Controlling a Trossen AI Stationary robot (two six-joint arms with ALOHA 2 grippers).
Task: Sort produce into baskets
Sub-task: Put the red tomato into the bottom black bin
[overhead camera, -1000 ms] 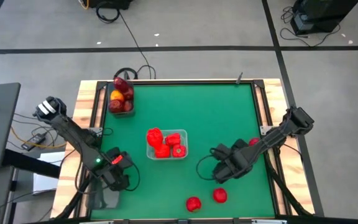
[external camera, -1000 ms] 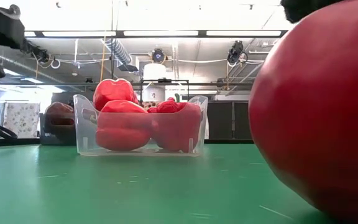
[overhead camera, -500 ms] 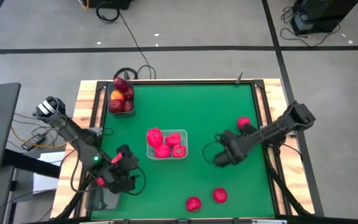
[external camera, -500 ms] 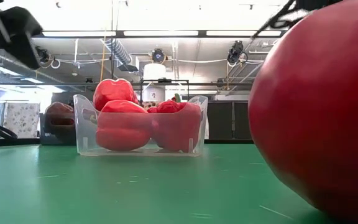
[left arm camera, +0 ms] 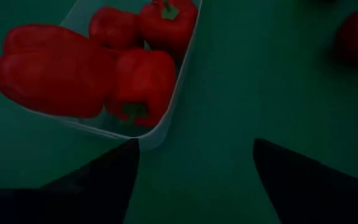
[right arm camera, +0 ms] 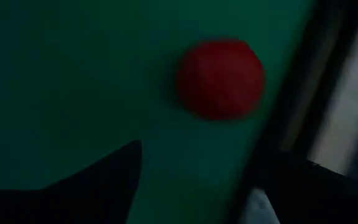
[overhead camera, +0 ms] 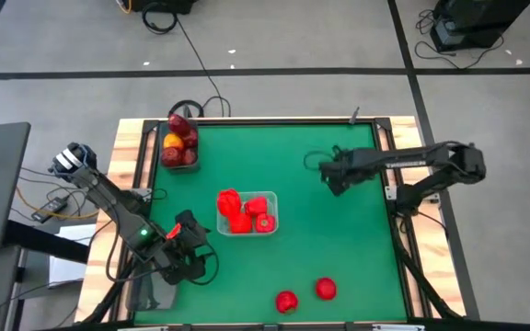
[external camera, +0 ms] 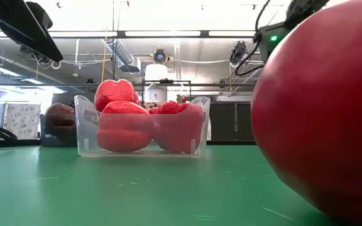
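Produce: peppers (overhead camera: 239, 216) filling the clear central basket (overhead camera: 270, 213); two round red ones (overhead camera: 305, 294) lying loose at the near edge. Likely light, hard, smooth; best gripped across the middle. Left gripper (left arm camera: 194, 163) hovering nearby, fingers apart, empty. Right gripper (overhead camera: 331, 176) far right; spread unclear.

green table mat (overhead camera: 311, 156), black cables (overhead camera: 191, 55) on grey floor (overhead camera: 293, 37), ceiling lights (external camera: 162, 33).
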